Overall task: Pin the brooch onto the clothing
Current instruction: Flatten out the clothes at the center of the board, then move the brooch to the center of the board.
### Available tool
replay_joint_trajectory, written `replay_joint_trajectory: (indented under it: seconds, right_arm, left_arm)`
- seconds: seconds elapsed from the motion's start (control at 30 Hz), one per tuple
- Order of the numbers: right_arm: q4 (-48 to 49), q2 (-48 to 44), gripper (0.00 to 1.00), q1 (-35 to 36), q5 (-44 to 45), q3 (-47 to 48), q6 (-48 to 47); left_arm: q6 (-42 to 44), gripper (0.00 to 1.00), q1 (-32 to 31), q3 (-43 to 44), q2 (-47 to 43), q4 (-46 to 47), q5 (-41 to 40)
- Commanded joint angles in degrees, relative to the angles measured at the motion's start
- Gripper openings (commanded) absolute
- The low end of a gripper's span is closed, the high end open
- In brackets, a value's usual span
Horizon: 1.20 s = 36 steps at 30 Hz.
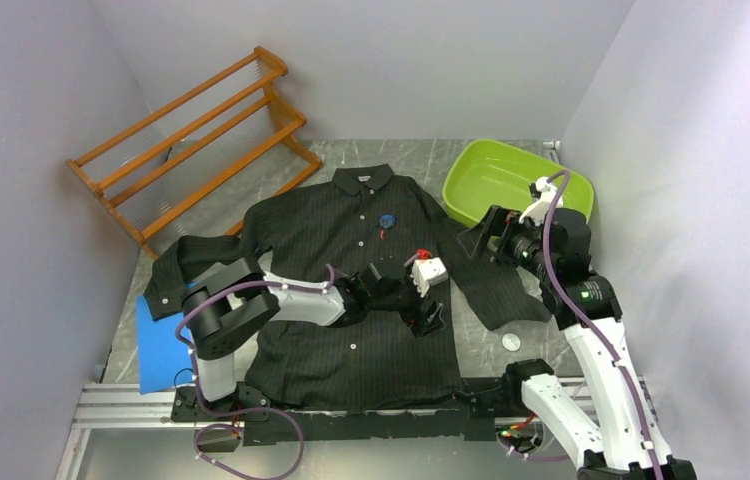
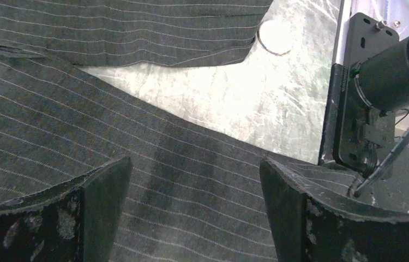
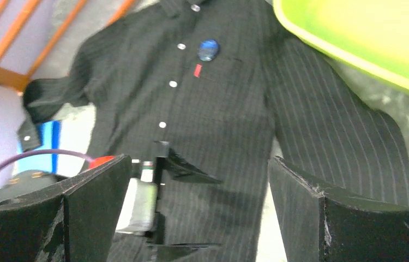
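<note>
The shirt (image 1: 351, 355) lay flat and face up on the desk (image 1: 421, 155), collar toward the far wall and sleeves spread to either side. The brooch (image 1: 388, 221), a small round blue piece, sat on the chest just beside the row of white buttons, with a tiny red mark (image 1: 382, 236) close below it. Whether its pin had gone through the cloth could not be told.

The left arm (image 1: 281, 300) reached across the lower front of the shirt. Its jaws stood apart with nothing between them, low over the striped cloth (image 2: 137, 158) near the side edge of the shirt, where bare desk (image 2: 208, 103) and a small white disc (image 2: 276, 35) showed. The brooch was well apart from them, higher up the chest.

The right arm (image 1: 591, 300) was raised over the sleeve beside a green tub (image 1: 511, 180). Its jaws also stood apart and empty, facing the shirt (image 3: 229, 120), and the brooch (image 3: 208, 49) appeared far beyond them, not between them.

A wooden rack (image 1: 191, 140) leaned at the far left, and a blue sheet (image 1: 156, 350) lay by the other sleeve.
</note>
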Motion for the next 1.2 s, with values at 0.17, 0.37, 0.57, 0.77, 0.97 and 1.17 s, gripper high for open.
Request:
replay_joint_trajectory:
  seconds: [0.17, 0.37, 0.57, 0.77, 0.97, 1.17]
  right_arm:
    - [-6.2, -1.6, 0.98, -0.6, 12.1, -5.1, 9.3]
    - [-11.8, 1.3, 0.97, -0.6, 15.3, -3.1, 15.7]
    - [-18.0, -1.0, 0.97, -0.6, 19.3, -5.1, 18.3]
    - [-17.8, -4.4, 0.97, -0.7, 20.9, -8.8, 17.6]
    - [-14.4, -1.4, 0.97, -1.1, 20.3, -8.6, 12.9]
    - [-12.0, 5.8, 0.99, -3.1, 15.5, 2.0, 9.2]
  left_arm:
    - [9.8, 0.93, -0.1, -2.3, -8.3, -3.8, 3.6]
    - [14.6, 0.90, -0.1, -1.5, -6.2, -1.6, 13.3]
    - [12.2, 0.84, -0.3, 1.7, -2.2, 0.2, 20.8]
    - [15.9, 0.81, -1.9, 3.2, 0.8, 1.6, 21.9]
    - [20.3, 0.79, -3.5, 7.7, 4.4, -2.4, 21.3]
    - [29.6, 0.80, -5.4, 9.3, 8.6, 3.6, 23.8]
